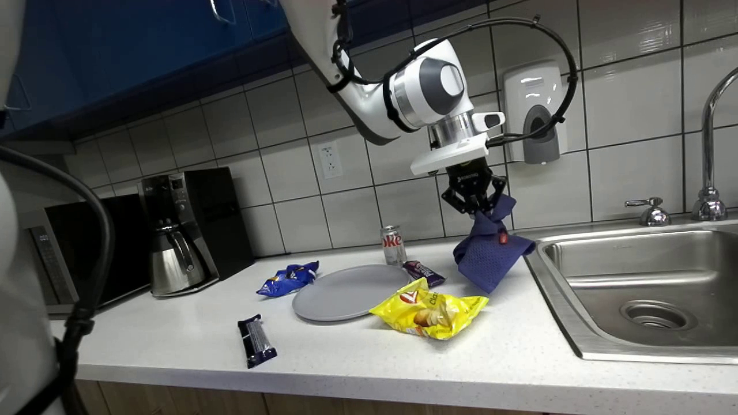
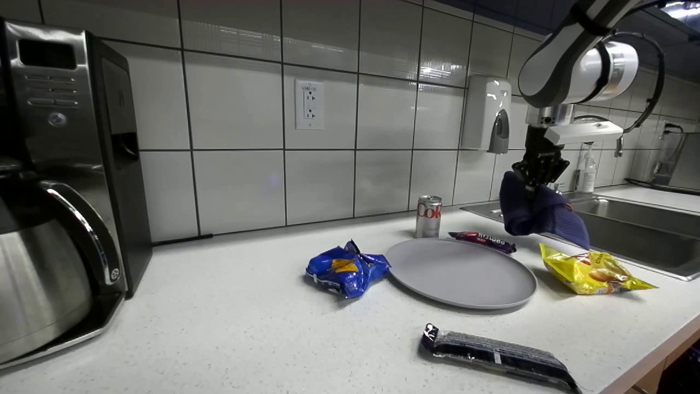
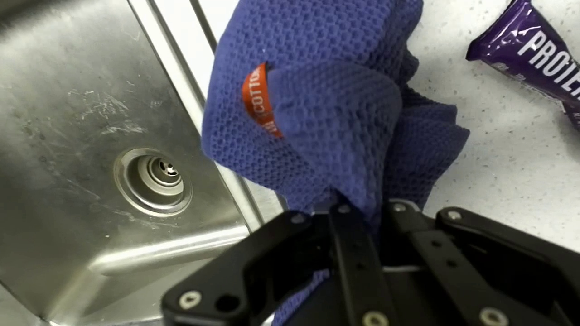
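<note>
My gripper [image 1: 476, 208] is shut on a blue-purple waffle-weave cloth [image 1: 490, 253] with a small red tag. The cloth hangs in folds from the fingers, beside the sink's edge. In an exterior view the gripper [image 2: 531, 186] holds the cloth [image 2: 541, 213] above the counter. In the wrist view the cloth [image 3: 335, 104] bunches between the fingers [image 3: 362, 217], whose tips it partly hides. A purple protein bar [image 1: 424, 273] lies near the cloth; it also shows in the wrist view [image 3: 539, 59]. A yellow chip bag [image 1: 429, 311] lies in front of the cloth.
A grey plate [image 1: 351, 291] lies on the counter by a Coke can [image 1: 393, 246] and a blue bag [image 1: 289, 279]. A dark wrapped bar [image 1: 255, 341] lies near the front edge. A steel sink [image 1: 562, 323] adjoins the cloth. A coffee maker [image 1: 213, 213] and soap dispenser [image 1: 533, 109] flank the scene.
</note>
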Robot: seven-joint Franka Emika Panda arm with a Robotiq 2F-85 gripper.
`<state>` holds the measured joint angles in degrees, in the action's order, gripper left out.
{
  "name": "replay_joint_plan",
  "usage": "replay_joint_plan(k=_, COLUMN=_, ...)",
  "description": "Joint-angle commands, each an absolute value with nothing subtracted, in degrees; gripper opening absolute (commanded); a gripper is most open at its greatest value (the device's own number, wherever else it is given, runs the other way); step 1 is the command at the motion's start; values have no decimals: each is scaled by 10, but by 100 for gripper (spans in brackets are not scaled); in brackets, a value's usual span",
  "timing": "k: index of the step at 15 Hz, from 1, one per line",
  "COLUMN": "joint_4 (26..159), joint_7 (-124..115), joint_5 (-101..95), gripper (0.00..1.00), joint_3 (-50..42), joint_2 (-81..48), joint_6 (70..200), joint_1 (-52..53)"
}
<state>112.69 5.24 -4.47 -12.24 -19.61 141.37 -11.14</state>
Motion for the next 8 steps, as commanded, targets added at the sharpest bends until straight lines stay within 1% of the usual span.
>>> replay_joint_plan(k=1, joint_4=1081, joint_7=37, joint_5=-38, gripper=2, joint_3=-117, joint_2=-241, joint_6=1405, joint_1=-121)
replay_joint_plan(k=4, joint_4=1068, joint_7=30, joint_5=-42, gripper=2, joint_3=-118, joint_2=-257, joint_6=1404, joint_1=-119)
replay_joint_plan(k=5, joint_4=1066, joint_7=27, joint_5=-43, gripper=34, joint_3=-118, joint_2=-258, joint_6=1401, joint_1=-117)
replay_joint_plan(k=6, joint_4=1067, joint_7=27, joint_5=-44, gripper=36, joint_3=-118, joint_2=-257, joint_6=1403, joint_1=-116)
replay_joint_plan(k=7, joint_4=1070, joint_7=25, joint_5=-47, gripper=42, joint_3=-119, joint_2=-254, joint_6=1404, joint_1=-115)
replay_joint_plan(k=8, joint_4=1078, joint_7=26, joint_5=-49, gripper=51, joint_3=-120, joint_2=-244, joint_6=1405, joint_1=-114)
